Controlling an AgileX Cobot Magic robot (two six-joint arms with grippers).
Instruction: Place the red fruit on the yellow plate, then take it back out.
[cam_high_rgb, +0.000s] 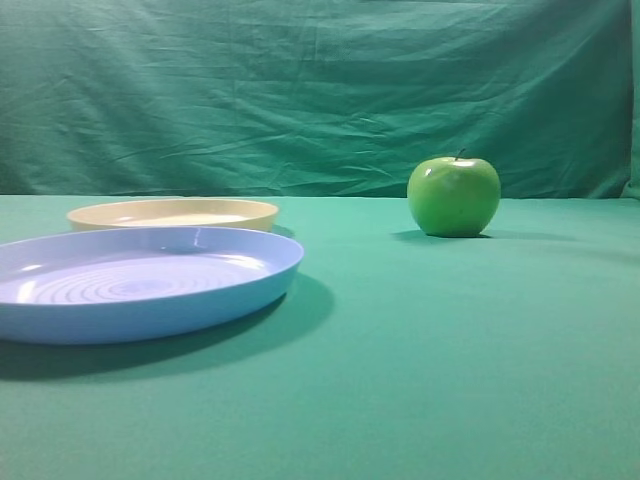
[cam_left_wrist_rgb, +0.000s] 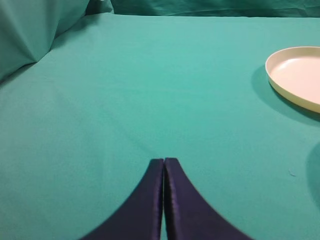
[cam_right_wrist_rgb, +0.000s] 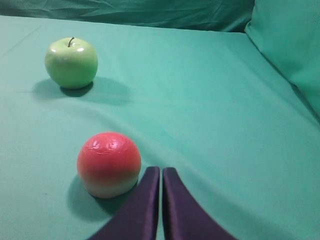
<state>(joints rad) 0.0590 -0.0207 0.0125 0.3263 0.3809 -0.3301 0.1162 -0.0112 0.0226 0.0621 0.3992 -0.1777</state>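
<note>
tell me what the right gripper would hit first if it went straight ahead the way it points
Probably nothing but cloth. The right gripper is shut, and the red fruit sits just left of its line, the green apple farther left. Depth is hard to judge, so it might graze the fruit.

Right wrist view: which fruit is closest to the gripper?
The red fruit, just left of the shut right gripper tips. The green apple has a stem and sits much farther back on the cloth.

Both the left gripper (cam_left_wrist_rgb: 163, 161) and right gripper (cam_right_wrist_rgb: 160, 170) have jaws pressed together, empty.
</note>
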